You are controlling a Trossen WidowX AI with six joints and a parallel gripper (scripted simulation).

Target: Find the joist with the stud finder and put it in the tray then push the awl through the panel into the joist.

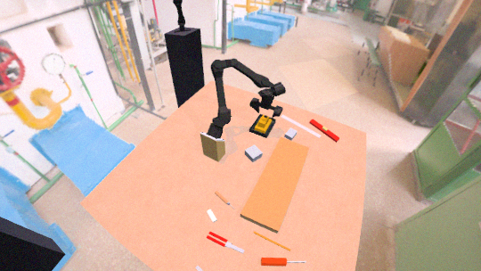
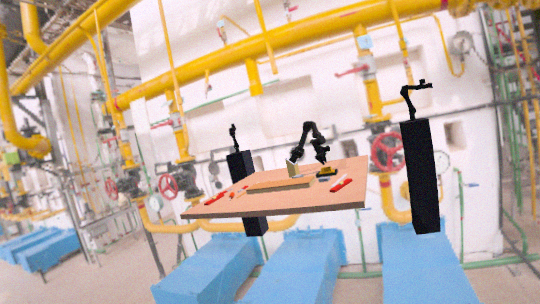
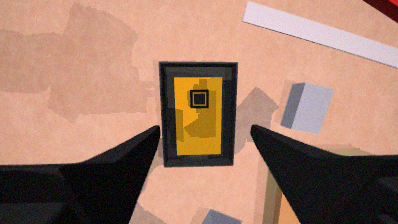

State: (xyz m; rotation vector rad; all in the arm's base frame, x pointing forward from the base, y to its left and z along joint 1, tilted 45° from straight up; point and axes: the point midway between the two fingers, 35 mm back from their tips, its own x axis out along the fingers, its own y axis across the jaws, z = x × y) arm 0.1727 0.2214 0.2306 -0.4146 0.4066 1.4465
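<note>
The yellow stud finder (image 1: 264, 122) (image 3: 198, 115) (image 2: 327, 171) lies in the black tray (image 1: 255, 130) (image 3: 167, 110) near the table's far side. My gripper (image 1: 266, 108) (image 3: 206, 129) (image 2: 322, 160) is open and hangs just above the tray, with a finger on each side of it, touching neither tray nor stud finder. The long orange floor panel (image 1: 278, 178) (image 2: 280, 185) lies flat in front of the tray. A small orange-handled pointed tool (image 1: 222, 198), which may be the awl, lies to the left of the panel's near end, far from the gripper.
Two grey cubes (image 1: 290, 133) (image 1: 253, 152) (image 3: 306, 107) lie between tray and panel. A white strip (image 1: 300, 126) (image 3: 320, 35) and a red level (image 1: 324, 130) lie right of the tray. A tan box (image 1: 213, 146) stands at the arm's base. Other hand tools (image 1: 224, 242) (image 1: 278, 261) lie near the front edge.
</note>
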